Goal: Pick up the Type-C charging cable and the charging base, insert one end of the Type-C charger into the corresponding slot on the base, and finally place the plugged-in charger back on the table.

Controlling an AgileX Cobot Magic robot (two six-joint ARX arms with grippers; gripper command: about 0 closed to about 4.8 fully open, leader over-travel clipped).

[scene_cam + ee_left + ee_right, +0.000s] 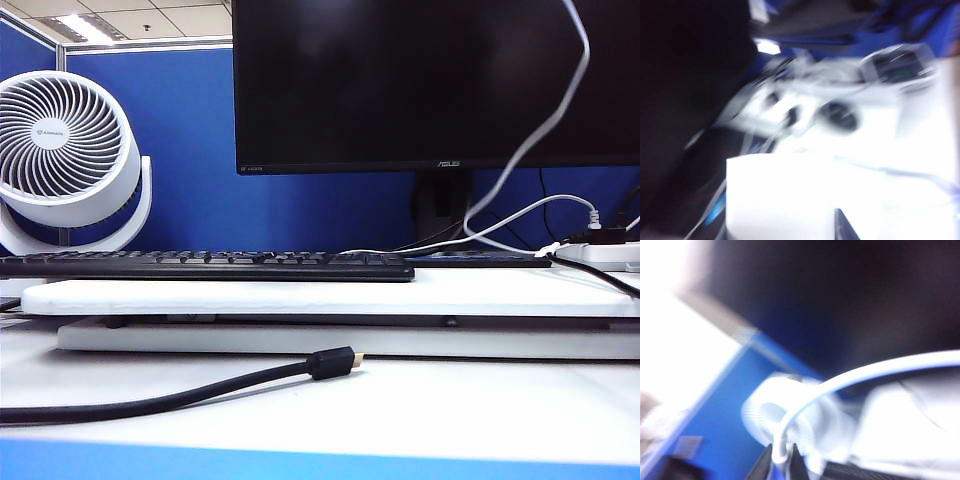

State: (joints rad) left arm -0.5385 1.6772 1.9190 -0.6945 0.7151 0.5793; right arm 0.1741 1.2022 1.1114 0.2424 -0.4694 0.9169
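1. In the exterior view we see a sharp, evenly lit picture; a rectangular ceiling light panel [80,27] glows at the upper left corner.
2. The large black monitor screen [430,80] is dark and matte, without glare.
3. The thick black cable with a gold tip [200,392] casts only a faint, soft shadow on the white flat table [450,410].
4. The left wrist view is heavily motion-blurred; its white surfaces are overexposed and one side falls into deep black.
5. The right wrist view is also smeared and out of focus, blown out in one corner; the thin white cord [850,377] shows soft edges.
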